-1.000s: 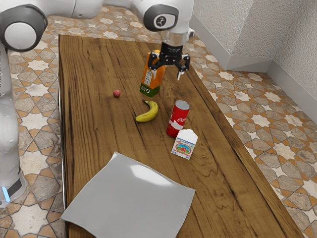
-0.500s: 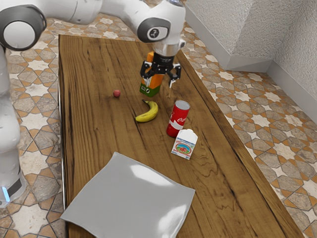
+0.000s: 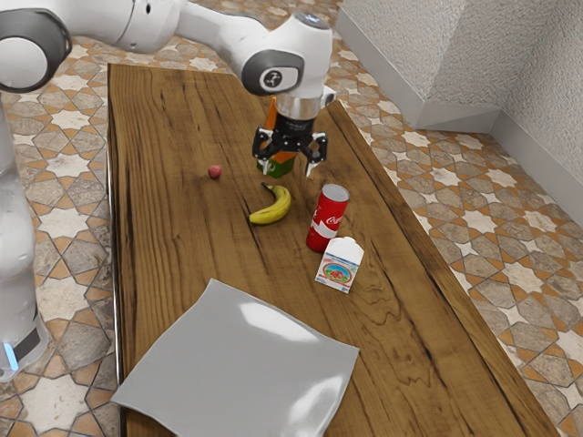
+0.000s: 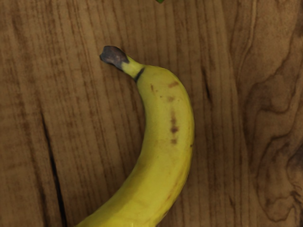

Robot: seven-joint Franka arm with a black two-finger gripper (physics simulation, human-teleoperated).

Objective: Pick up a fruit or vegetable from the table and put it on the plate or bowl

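Observation:
A yellow banana (image 3: 272, 206) lies on the wooden table (image 3: 164, 137), its dark stem toward the far side; from the hand camera the same banana (image 4: 163, 161) lies directly below. My gripper (image 3: 291, 167) hangs open a little above and behind the banana's stem end, in front of an orange juice carton (image 3: 278, 165). A small red fruit (image 3: 214, 171) sits to the exterior view's left of the carton. A flat grey square plate (image 3: 239, 369) lies at the table's near end.
A red soda can (image 3: 328, 217) stands just to the exterior view's right of the banana, with a small white milk carton (image 3: 339, 265) in front of it. The table's right edge runs to the exterior view's right of the can.
My hand has come down and toward the near side, from above the juice carton to just over the banana's stem end. The fingers stay open. Nothing on the table moved.

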